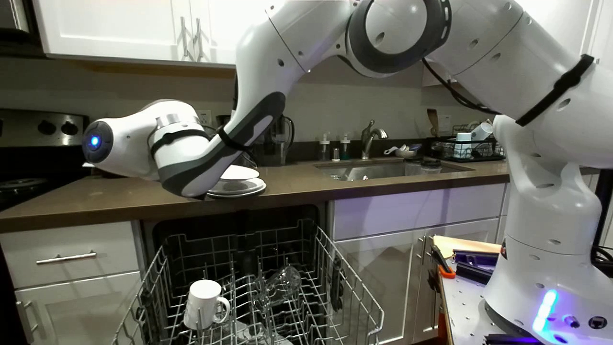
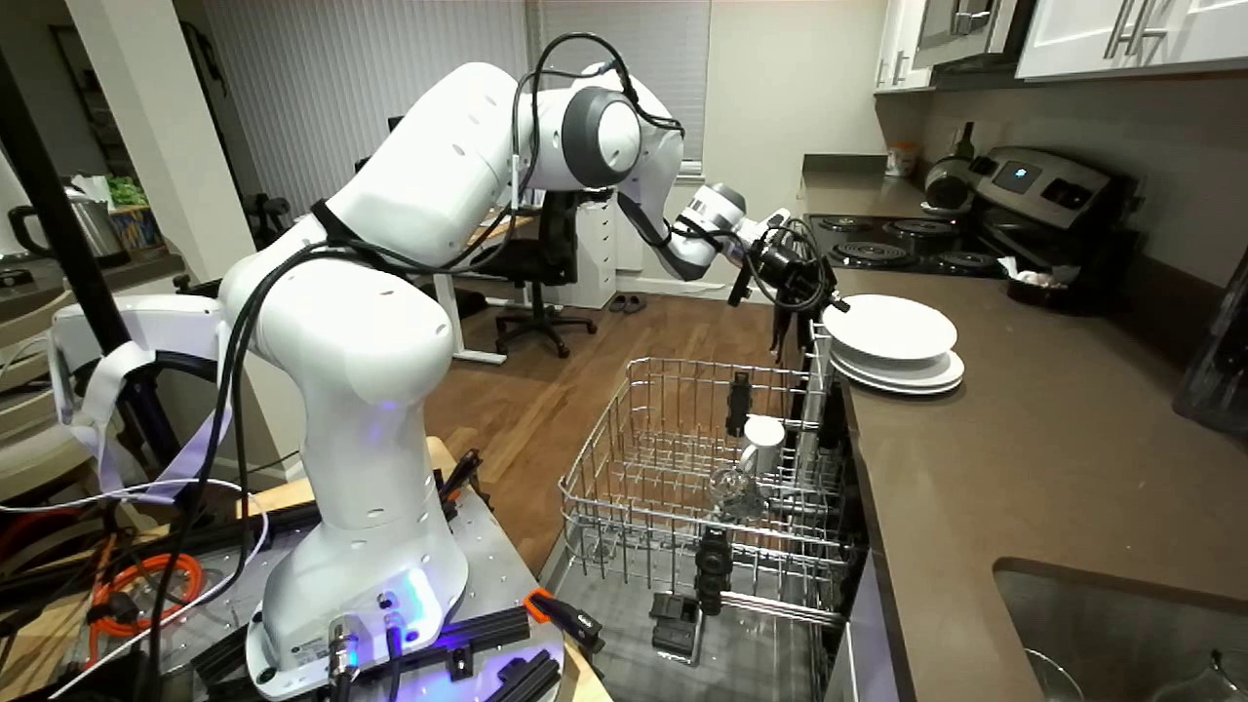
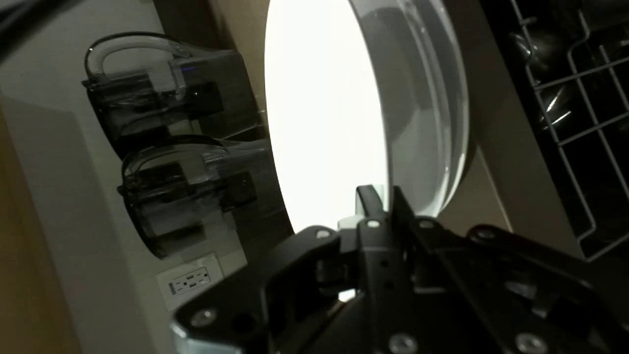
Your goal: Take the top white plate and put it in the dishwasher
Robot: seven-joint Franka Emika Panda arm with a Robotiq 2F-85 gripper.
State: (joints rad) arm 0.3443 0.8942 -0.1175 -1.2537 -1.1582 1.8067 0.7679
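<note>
Gripper (image 3: 385,204): nearest thing to the lens in the wrist view. Looks clenched on the rim of the top white plate (image 3: 324,108), one fingertip laid over the white face and one tucked behind.
Top white plate: held by one edge over the lower plates (image 2: 944,370) on the countertop (image 2: 1053,439). Whether it's fully clear of them can't be made out, honestly.
Rim grip: probably the weak spot. A thin, likely slick rim is pinched on one side only, with all the weight hung out past the fingertips, so a droop or twist could be caused pretty easily. If the lower plates are being touched underneath, one might get dragged along. And if the trip across is made too low, the rack (image 1: 349,269) or the clear glass (image 1: 287,281) could be clipped.
Plate face: pointed up, near level, maybe tilted a touch. No long axis to speak of since it's round; the pinched edge is on the side nearer the stove (image 2: 887,242) and the countertop's front. It'd likely need to be turned on edge before being slotted in.
Lower plates: stacked close to the countertop's front edge, partly shaded by the top one.
Dishwasher (image 1: 278,215): dark inside, rack pulled out below the countertop, plate not yet delivered.
White mug (image 1: 201,301): parked in the rack, handle out to one side, with the clear glass leaning near it.
</note>
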